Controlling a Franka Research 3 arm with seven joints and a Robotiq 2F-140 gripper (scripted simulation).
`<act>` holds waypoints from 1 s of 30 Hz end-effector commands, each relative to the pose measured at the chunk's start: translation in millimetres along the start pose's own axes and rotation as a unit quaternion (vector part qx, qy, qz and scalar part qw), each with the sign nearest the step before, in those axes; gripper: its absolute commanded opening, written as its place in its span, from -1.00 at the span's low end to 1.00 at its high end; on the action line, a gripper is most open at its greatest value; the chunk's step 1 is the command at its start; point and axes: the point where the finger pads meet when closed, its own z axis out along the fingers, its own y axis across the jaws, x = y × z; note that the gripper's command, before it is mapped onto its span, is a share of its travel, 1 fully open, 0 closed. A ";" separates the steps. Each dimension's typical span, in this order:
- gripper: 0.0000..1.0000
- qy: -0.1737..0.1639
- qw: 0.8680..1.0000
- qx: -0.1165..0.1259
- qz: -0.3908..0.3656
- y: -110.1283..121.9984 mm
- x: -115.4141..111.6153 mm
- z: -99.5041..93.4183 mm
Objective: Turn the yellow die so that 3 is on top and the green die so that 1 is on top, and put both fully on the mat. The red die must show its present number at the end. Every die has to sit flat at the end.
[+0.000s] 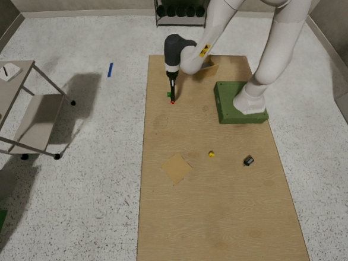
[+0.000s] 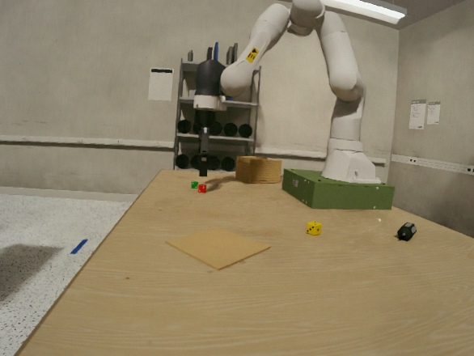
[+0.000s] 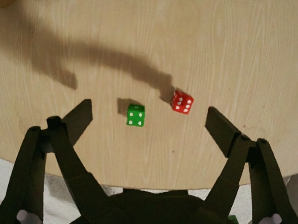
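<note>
Below the wide-open, unloaded gripper, the green die and red die are seen apart.

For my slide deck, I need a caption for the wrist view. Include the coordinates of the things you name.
Open gripper [image 3: 150, 113] above a green die [image 3: 135, 115] and red die [image 3: 182, 102].

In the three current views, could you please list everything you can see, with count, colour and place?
Dice: three; green and red below the gripper, yellow beside the mat
Mat: one, tan, on the tabletop
Small device: one, black and grey, near the table's right edge
Open box: one, tan, table's far end
Table: one, wood-coloured, under the dice
Cart: one, grey, left of the table
Shelf unit: one, grey, behind the table
Tape: one strip, blue, floor
Wall sheets: three, white
Arm: one, white, on a green base
Gripper: one, black, open above the table
</note>
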 end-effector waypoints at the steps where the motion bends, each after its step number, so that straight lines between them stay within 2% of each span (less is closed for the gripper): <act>1: 1.00 -0.004 1.000 -0.001 0.009 20.1 3.4 -0.9; 11: 1.00 -0.004 1.000 -0.001 0.009 48.4 14.2 -0.9; 30: 1.00 -0.004 1.000 -0.001 0.009 49.6 14.7 -0.9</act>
